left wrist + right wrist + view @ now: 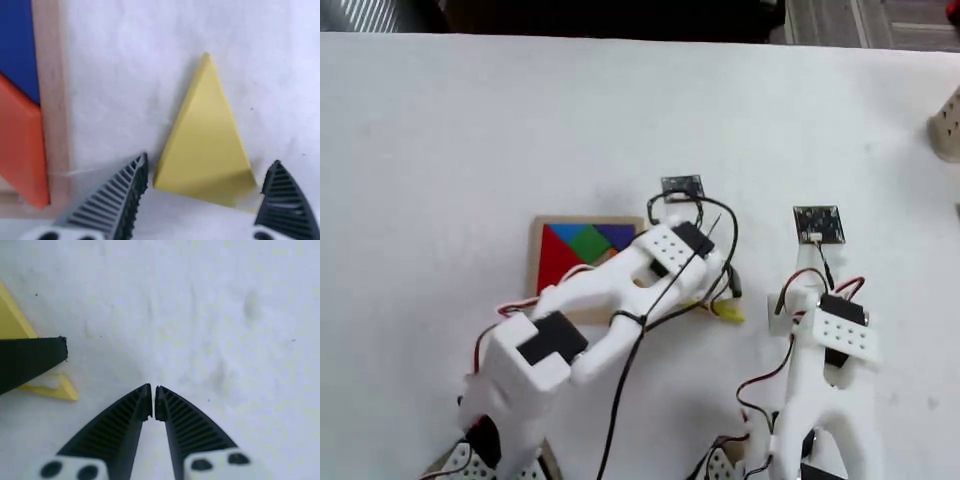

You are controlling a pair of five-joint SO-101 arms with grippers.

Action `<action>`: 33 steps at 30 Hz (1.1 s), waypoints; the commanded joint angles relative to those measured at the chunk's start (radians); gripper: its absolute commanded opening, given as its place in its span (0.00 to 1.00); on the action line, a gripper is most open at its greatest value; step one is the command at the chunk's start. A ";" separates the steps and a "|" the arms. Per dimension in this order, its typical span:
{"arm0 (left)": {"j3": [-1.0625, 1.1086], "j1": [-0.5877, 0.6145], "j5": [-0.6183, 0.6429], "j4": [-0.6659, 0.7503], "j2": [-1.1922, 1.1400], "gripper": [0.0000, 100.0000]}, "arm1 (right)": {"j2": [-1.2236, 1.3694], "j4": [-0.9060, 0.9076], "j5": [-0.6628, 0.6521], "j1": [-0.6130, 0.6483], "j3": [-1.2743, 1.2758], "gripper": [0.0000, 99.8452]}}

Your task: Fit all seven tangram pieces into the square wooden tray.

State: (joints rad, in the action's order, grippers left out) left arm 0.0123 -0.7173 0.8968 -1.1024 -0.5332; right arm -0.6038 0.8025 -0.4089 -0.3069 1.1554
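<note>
Lying at the left of the table [440, 120], the wooden tray [534, 255] holds a red piece [555, 262], a green piece [588, 240] and a blue piece [618, 234]. Just right of it, outside the frame, the yellow triangle [205, 135] lies flat, and the left gripper [209, 165] is spread wide around its base. Farther right, the right gripper [153, 402] hangs over the table, fingers pressed together.

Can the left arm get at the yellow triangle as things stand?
Probably yes: the left gripper is open, a finger either side of the yellow triangle, which lies on the table beside the wooden tray.
</note>
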 commanded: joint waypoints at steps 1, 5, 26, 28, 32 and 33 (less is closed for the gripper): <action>-0.040 -0.012 0.009 -0.017 -0.010 0.36 | -0.019 -0.013 -0.017 0.010 -0.006 0.02; -0.040 -0.013 0.008 -0.017 -0.010 0.36 | -0.019 -0.015 -0.017 0.010 -0.006 0.02; -0.034 -0.025 -0.104 0.006 -0.019 0.20 | -0.019 -0.015 -0.017 0.012 -0.006 0.02; -0.034 -0.025 -0.103 0.005 -0.018 0.23 | -0.019 -0.015 -0.017 0.012 -0.006 0.02; -0.032 -0.025 -0.101 0.005 -0.013 0.25 | -0.019 -0.015 -0.017 0.012 -0.006 0.02; -0.032 -0.025 -0.103 0.005 -0.013 0.24 | -0.019 -0.015 -0.017 0.012 -0.006 0.02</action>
State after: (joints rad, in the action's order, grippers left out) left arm -0.0292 -0.7234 0.8032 -1.0948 -0.5301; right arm -0.6038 0.8025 -0.4089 -0.3069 1.1554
